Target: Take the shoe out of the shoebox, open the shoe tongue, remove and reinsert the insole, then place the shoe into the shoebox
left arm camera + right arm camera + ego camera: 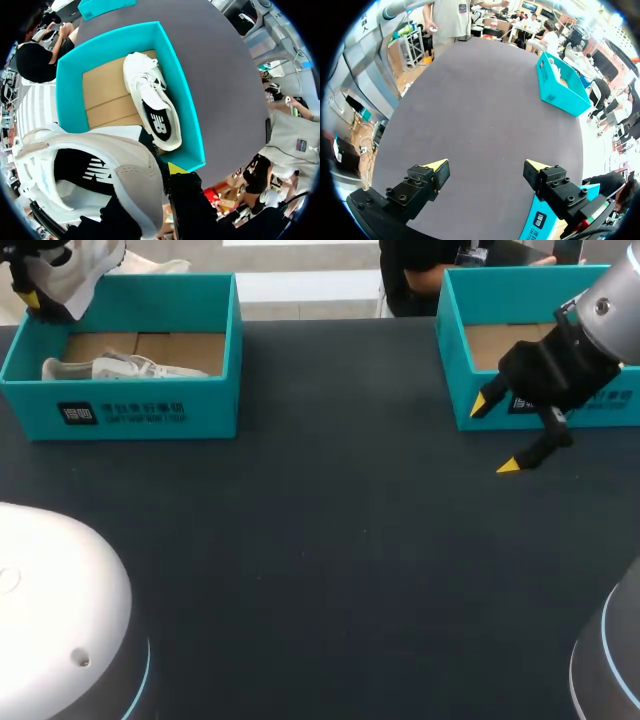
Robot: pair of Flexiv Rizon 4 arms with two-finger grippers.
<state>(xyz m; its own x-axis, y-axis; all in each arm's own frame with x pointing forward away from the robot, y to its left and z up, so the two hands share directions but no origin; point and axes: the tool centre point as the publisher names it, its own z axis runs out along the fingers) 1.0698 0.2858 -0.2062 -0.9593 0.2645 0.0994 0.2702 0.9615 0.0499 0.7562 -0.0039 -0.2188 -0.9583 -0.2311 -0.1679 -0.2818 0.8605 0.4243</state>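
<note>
the left arm comes in at the upper left corner of the head view. its left gripper is up high, above the back of the left box. it holds a white shoe in the air. in the left wrist view this shoe sits right against the one yellow tip that shows, with its dark inside facing the camera. the other finger is hidden behind the shoe.

the other shoe is also white. it stands upright on the brown floor of the blue-green left box, near the front wall.

the right arm comes in from the right edge of the head view. it bends down to the right gripper, just in front of the right box. its two fingers are spread wide and hold nothing. they point down and left at the dark table, well above it.
</note>
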